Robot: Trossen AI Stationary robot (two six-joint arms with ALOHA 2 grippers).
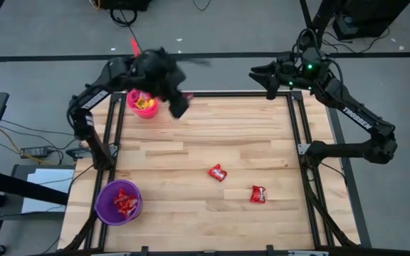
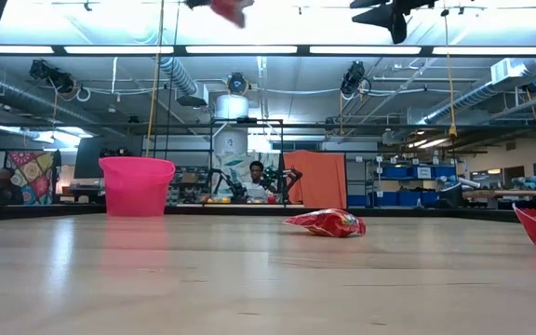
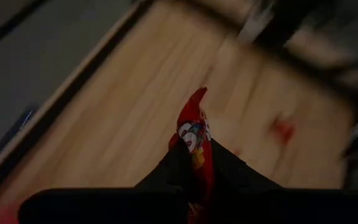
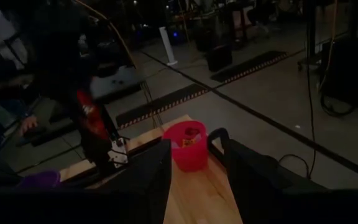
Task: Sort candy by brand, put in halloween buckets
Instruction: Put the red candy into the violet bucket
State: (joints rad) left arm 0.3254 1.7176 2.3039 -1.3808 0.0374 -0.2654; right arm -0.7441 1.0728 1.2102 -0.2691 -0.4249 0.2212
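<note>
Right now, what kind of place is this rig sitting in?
Likely a robotics lab or workshop: exposed ceiling ducts, blue storage bins on shelving, and a person seated at another arm rig beyond the wooden table.

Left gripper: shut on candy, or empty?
Shut: the left gripper pinches a red candy packet between its fingers, raised above the table near the pink bucket.

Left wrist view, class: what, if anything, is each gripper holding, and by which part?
The left gripper pinches a red candy packet by its lower end, the rest sticking out past the fingertips. The right gripper is open and holds nothing.
</note>
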